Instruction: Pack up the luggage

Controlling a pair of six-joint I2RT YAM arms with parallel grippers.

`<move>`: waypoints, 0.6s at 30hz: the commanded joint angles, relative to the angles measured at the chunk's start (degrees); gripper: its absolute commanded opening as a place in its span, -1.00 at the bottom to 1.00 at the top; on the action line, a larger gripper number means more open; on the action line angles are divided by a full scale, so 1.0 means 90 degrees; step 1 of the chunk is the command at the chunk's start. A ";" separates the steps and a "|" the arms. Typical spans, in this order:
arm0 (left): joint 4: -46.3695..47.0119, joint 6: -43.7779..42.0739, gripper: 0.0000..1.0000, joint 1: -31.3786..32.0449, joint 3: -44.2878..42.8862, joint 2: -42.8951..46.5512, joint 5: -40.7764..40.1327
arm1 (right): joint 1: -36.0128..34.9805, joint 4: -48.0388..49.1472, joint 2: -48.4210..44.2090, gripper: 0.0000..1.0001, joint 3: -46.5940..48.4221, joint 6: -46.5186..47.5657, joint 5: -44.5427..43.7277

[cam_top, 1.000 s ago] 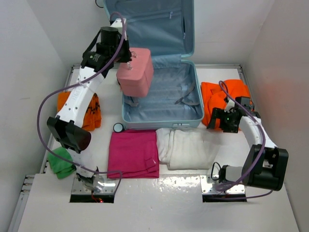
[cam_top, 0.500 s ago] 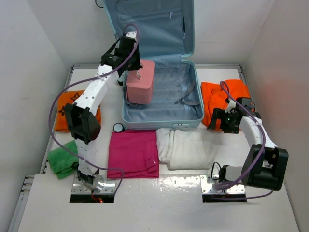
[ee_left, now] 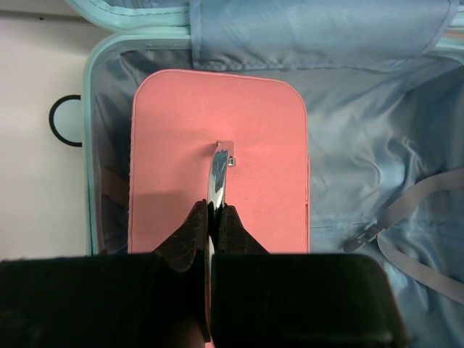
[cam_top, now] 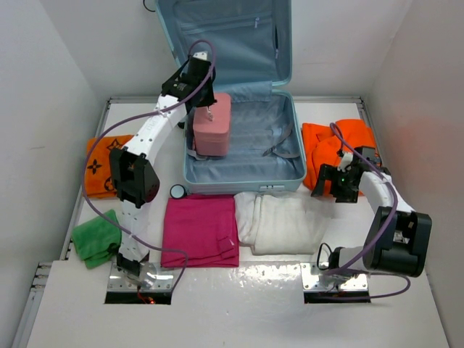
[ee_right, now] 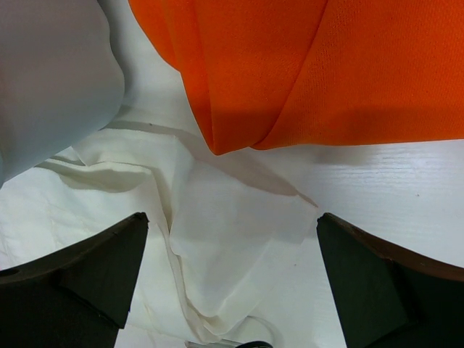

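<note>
- Luggage (cam_top: 246, 174): centre, lid raised at 12 o'clock.
- Small case (cam_top: 212, 130): in luggage, 9 o'clock side.
- Folded cloth (cam_top: 201, 230), towel (cam_top: 283, 221): 6 o'clock of luggage.
- Garment (cam_top: 322, 145): 3 o'clock.

one luggage (cam_top: 246, 180). one pink vanity case (cam_top: 212, 127). five pieces of cloth in all: two orange ones, the patterned orange cloth (cam_top: 101, 168) and the plain orange cloth (cam_top: 325, 143), then one green cloth (cam_top: 96, 239), one magenta cloth (cam_top: 199, 228) and one white cloth (cam_top: 279, 221). two small round black-rimmed discs (cam_top: 177, 191). two grippers, the left gripper (ee_left: 215, 212) and the right gripper (ee_right: 230, 225). one surface (cam_top: 246, 290) under them all.
</note>
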State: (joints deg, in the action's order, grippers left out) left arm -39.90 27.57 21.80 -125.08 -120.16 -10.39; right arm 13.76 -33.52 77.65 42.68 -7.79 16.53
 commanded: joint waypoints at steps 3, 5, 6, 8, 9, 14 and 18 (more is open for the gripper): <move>0.0576 0.0305 -1.00 -0.0128 -0.0478 0.0177 -0.0378 | 0.0024 0.0023 0.0152 0.98 0.0258 -0.0023 0.0067; 0.0576 0.0364 -1.00 -0.0196 -0.0478 0.0119 -0.0378 | 0.0024 0.0004 0.0239 0.98 0.0317 -0.0033 0.0077; 0.0576 0.0451 -1.00 -0.0264 -0.0478 0.0119 -0.0378 | 0.0014 -0.0016 0.0249 0.98 0.0336 -0.0033 0.0096; 0.0576 0.0452 -1.00 -0.0333 -0.0478 -0.0027 -0.0320 | 0.0024 -0.0045 0.0288 0.98 0.0356 -0.0013 0.0106; 0.0576 0.0510 -1.00 -0.0333 -0.0478 -0.0028 -0.0262 | 0.0014 -0.0026 0.0289 0.98 0.0366 -0.0023 0.0096; 0.0576 0.0511 -1.00 -0.0459 -0.0478 -0.0330 -0.0203 | 0.0024 -0.0055 0.0357 0.98 0.0395 -0.0023 0.0077; 0.0576 0.0511 -1.00 -0.0518 -0.0351 -0.0487 -0.0047 | 0.0024 -0.0084 0.0406 0.98 0.0424 -0.0013 0.0087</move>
State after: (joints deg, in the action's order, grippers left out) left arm -36.84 31.57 18.57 -126.76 -124.25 -11.35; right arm 13.76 -34.44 80.86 44.10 -7.79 16.67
